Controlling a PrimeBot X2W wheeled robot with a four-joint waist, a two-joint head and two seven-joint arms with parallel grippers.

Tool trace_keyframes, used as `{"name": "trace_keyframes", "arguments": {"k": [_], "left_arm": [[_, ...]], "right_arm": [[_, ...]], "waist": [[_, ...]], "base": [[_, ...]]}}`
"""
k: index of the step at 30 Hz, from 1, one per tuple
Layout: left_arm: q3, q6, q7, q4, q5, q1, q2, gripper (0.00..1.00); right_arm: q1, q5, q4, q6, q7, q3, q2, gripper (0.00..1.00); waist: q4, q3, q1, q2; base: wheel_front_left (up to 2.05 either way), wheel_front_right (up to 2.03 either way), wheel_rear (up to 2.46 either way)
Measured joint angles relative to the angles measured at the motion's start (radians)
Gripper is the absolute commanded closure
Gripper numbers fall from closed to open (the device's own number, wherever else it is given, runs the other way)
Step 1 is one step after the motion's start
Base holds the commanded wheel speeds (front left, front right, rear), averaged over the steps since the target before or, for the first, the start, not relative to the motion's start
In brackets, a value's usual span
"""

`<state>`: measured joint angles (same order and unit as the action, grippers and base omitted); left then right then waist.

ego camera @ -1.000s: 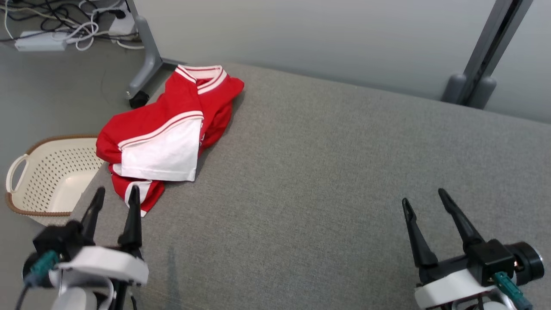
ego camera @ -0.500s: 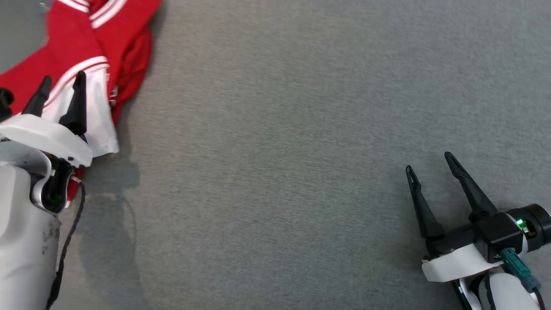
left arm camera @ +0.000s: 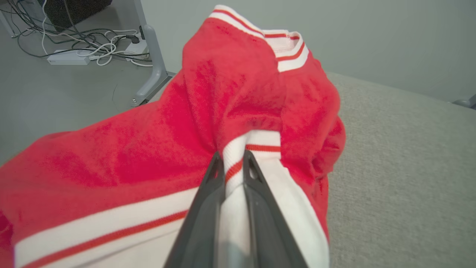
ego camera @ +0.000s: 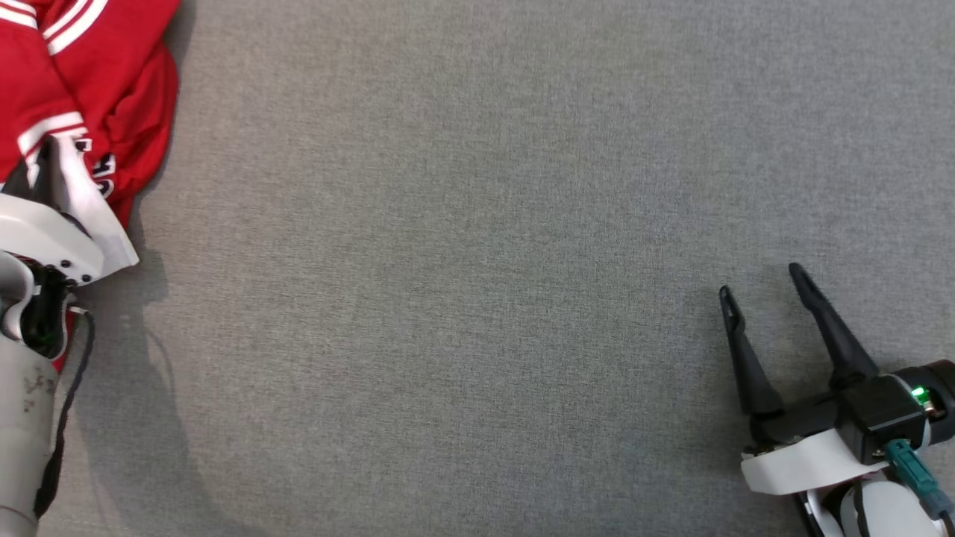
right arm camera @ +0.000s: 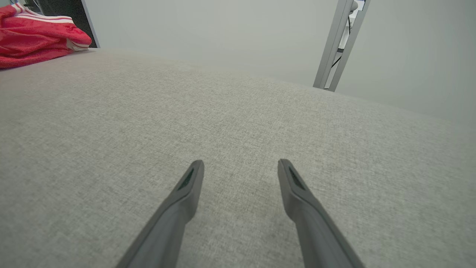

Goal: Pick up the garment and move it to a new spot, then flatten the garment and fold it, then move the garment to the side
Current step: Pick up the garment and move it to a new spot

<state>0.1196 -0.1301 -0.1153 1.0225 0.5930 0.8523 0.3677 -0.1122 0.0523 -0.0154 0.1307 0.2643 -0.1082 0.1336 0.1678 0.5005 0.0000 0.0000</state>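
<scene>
At upper left, the left gripper [left arm camera: 233, 160] has its jaws clamped on the crumpled garment [ego camera: 112, 67], right gripper [ego camera: 759, 280] jaws apart; moving, flattening, folding look undone

Head view overhead, 2 wrist views low, garment [ego camera: 112, 71] in all

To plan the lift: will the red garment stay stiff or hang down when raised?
Likely floppy: the garment lies crumpled in soft folds. Pinched at one white edge by the left gripper, it would probably drape and drag.
</scene>
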Motion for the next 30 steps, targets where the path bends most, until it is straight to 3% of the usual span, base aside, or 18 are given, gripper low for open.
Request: {"name": "trace_keyframes", "arguments": {"k": [7, 16, 19, 23, 29, 30], "left_arm": [[0.019, 0.0, -0.103, -0.042, -0.037, 0.017, 0.069, 1.0], [0.056, 0.0, -0.078, -0.316, -0.015, -0.019, 0.145, 1.0], [0.072, 0.0, -0.046, -0.421, 0.007, -0.061, 0.138, 1.0], [0.099, 0.012, 0.019, -0.659, 0.038, -0.174, 0.104, 1.0], [0.191, 0.086, 0.128, -1.014, 0.089, -0.378, -0.007, 1.0], [0.238, 0.1, 0.152, -1.073, 0.106, -0.434, -0.053, 1.0]], "right_arm": [[0.021, -0.017, -0.039, 0.0, 0.0, -0.019, -0.041, 0.0], [0.046, -0.047, -0.061, 0.0, 0.0, -0.019, -0.075, 0.0], [0.057, -0.052, -0.062, 0.0, 0.0, -0.012, -0.078, 0.0], [0.065, -0.064, -0.061, 0.0, 0.0, -0.003, -0.082, 0.0], [0.081, -0.11, -0.051, 0.0, 0.0, -0.001, -0.084, 0.0], [0.081, -0.12, -0.047, 0.0, 0.0, -0.002, -0.085, 0.0]], "waist": [[0.016, -0.087, -0.0001, 0.0], [0.019, -0.207, 0.0, 0.0], [0.011, -0.226, 0.0, 0.0], [-0.021, -0.257, 0.0, 0.0], [-0.099, -0.29, 0.0, 0.0], [-0.128, -0.297, 0.0, 0.0001]], "base": [[0.0, 0.0, 0.0], [0.0, 0.0, 0.0], [0.0, 0.0, 0.0], [0.0, 0.0, 0.0], [0.0, 0.0, 0.0], [0.0, 0.0, 0.0]]}}
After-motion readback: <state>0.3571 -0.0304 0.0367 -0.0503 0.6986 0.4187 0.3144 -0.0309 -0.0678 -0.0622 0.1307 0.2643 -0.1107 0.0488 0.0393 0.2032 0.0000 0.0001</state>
